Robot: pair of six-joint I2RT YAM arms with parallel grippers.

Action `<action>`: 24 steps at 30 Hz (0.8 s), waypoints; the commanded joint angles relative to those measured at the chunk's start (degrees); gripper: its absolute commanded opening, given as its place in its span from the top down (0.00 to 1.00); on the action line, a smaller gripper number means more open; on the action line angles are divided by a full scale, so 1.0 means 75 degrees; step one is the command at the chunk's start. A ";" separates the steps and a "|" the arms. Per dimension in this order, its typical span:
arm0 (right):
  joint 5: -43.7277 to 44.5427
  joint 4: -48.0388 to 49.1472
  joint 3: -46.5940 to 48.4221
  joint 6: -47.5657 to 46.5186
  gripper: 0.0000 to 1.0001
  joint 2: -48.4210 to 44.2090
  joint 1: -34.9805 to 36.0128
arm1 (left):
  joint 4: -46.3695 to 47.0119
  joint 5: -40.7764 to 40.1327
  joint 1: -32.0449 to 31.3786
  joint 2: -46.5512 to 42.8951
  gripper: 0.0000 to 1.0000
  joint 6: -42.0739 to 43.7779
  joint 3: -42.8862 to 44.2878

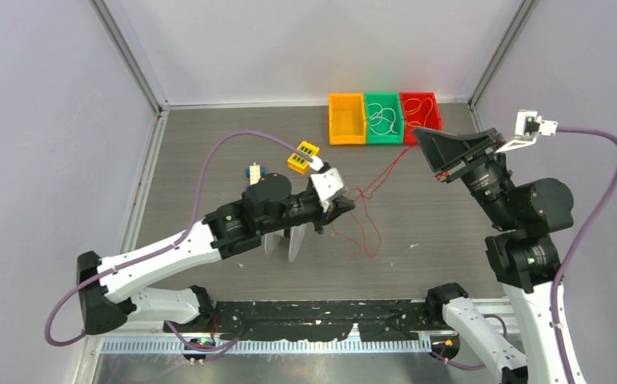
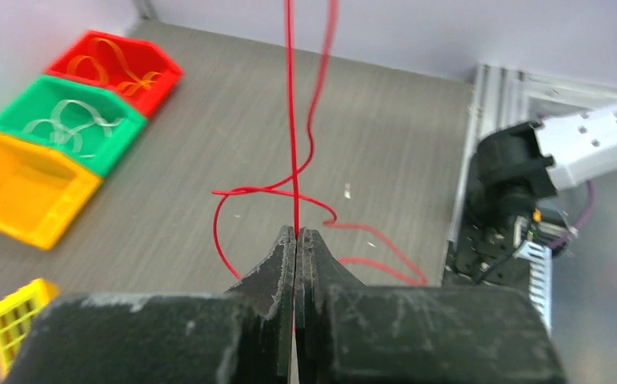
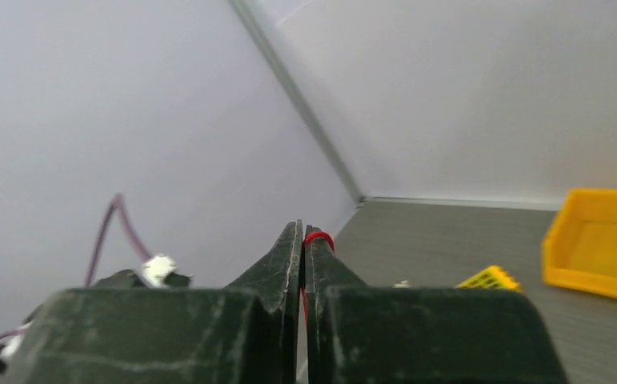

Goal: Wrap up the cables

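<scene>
Left gripper (image 2: 297,234): its jaws are pressing flat together and pinching the red cable (image 2: 292,120) right at the tips.
Right gripper (image 3: 302,234): its jaws are also squeezing shut on the cable, and a small red loop is showing over one fingertip.
Cable, taut part: it is running straight up and away from the left gripper's tips, and in the overhead view it is stretching across toward the right gripper.
Cable, slack part: it is lying in loose loops on the grey table (image 1: 209,160), between the two arms and just beside the left gripper.
Bins: an orange bin (image 1: 346,118), a green bin (image 1: 383,118) and a red bin (image 1: 419,112) are sitting side by side at the far edge of the table. The green bin is holding pale wires and the red bin is holding thin wires.
Yellow blocks (image 1: 302,157): they are lying on the table just beyond the left wrist.
</scene>
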 commanded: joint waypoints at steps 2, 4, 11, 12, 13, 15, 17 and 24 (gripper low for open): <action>0.2232 -0.1621 0.0819 -0.3129 0.95 0.0003 0.0017 | -0.0902 -0.1664 0.0150 -0.0929 1.00 0.0191 -0.0067; 0.1830 -0.1598 0.0689 -0.3579 0.95 0.0031 0.0009 | -0.1258 -0.1744 0.0201 -0.1017 1.00 0.0066 0.0132; 0.3887 -0.2260 0.0308 -0.5557 0.95 0.0727 0.0008 | -0.2918 -0.0833 0.0615 -0.1036 1.00 -0.1018 0.1616; 0.4119 -0.2143 0.0263 -0.5742 0.95 0.0805 0.0008 | -0.3093 -0.0771 0.0646 -0.1042 1.00 -0.1070 0.1774; 0.4393 -0.2078 0.0253 -0.6007 0.95 0.0838 0.0008 | -0.3293 -0.0758 0.0671 -0.1030 1.00 -0.1111 0.1951; 0.4299 -0.1919 0.0323 -0.6154 0.95 0.0939 0.0007 | -0.3598 -0.0534 0.0711 -0.0923 1.00 -0.1260 0.2269; 0.3640 -0.1892 0.0383 -0.6058 0.95 0.1025 0.0011 | -0.3652 -0.0065 0.0738 -0.0797 1.00 -0.1313 0.2468; 0.2741 -0.2045 -0.0218 -0.4829 0.67 0.1056 0.0008 | -0.3561 -0.0165 0.0851 -0.0371 1.00 -0.2331 0.3043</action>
